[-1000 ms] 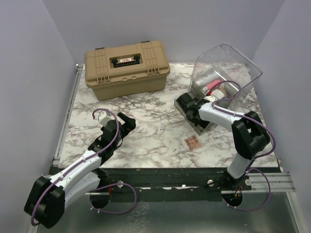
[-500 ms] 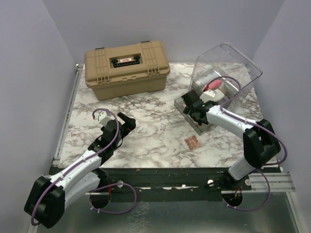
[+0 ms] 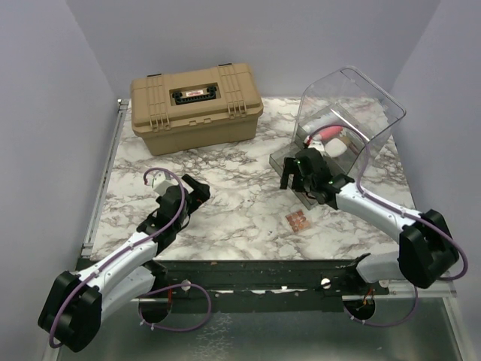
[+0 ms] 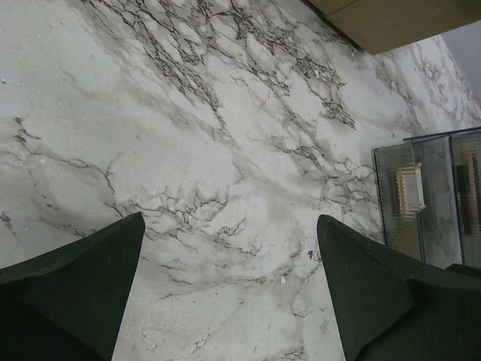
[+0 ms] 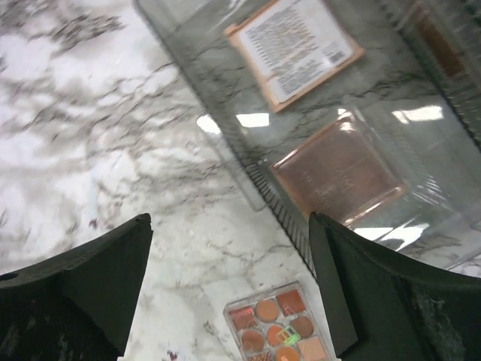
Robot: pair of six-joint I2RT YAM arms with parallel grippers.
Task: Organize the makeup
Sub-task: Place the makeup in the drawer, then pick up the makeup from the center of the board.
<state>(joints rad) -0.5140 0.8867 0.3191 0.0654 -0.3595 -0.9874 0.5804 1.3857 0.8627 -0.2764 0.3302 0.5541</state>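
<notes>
The only loose bit of makeup is a small square eyeshadow palette. It's lying flat on the marble bench just in front of the clear bin, toward the near edge. From the right wrist camera it's a grid of round pans in brown, orange and pink shades.

Two more square palettes sit in the clear drawer at the foot of the bin. One is flipped over with its printed label up, and the pinkish-brown one is right beside it. Higher up inside the bin there's a pink tube with something white next to it, can't make out what.

The right arm is stretched out low toward the drawer. The right fingers are spread wide with nothing between them, over the bench between the drawer's edge and the loose palette.

The left arm reaches forward on its own side. The left fingers are also wide apart and empty over bare marble, well away from the makeup. The tan case is at the back left.
</notes>
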